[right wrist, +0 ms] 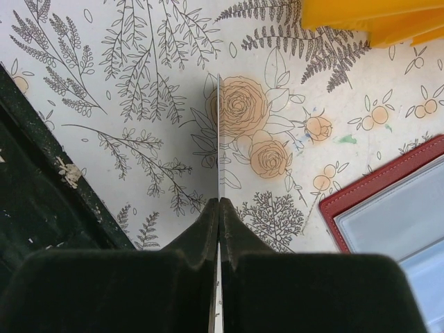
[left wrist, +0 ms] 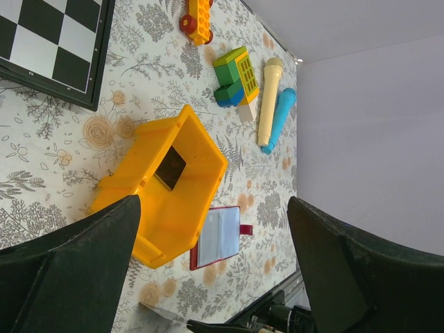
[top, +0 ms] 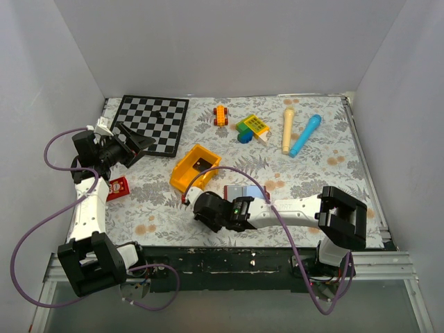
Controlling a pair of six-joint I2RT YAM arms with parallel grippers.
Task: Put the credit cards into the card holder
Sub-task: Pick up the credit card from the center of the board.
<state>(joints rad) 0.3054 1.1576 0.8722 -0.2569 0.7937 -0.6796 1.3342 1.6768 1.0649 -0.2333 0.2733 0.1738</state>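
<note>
The left pincer (top: 132, 146) hangs well to the left of the yellow bin (top: 182, 175), beside the chessboard (top: 152, 121), its jaws spread wide with nothing between them. Inside the bin, 1 black credit card (left wrist: 171, 168) lies flat on the bottom, not yet collected. Just off the bin's near corner, on the side toward the arm bases, the right pincer (right wrist: 219, 205) is pinched tight on a thin sheet (right wrist: 218, 139) seen edge-on. I take this to be a 2nd credit card. Whether it hangs clear of the flowered tabletop (top: 312, 173) I cannot tell. Just to the right of the bin the card holder (left wrist: 218, 236) lies open with its pale pockets facing up, and no card shows in the parts that are visible. By this reading the task is at an early stage, with 0 cards stowed. What remains is to carry the pinched card across to the holder, slide it into a pocket, and then fetch the 1 in the bin.
</note>
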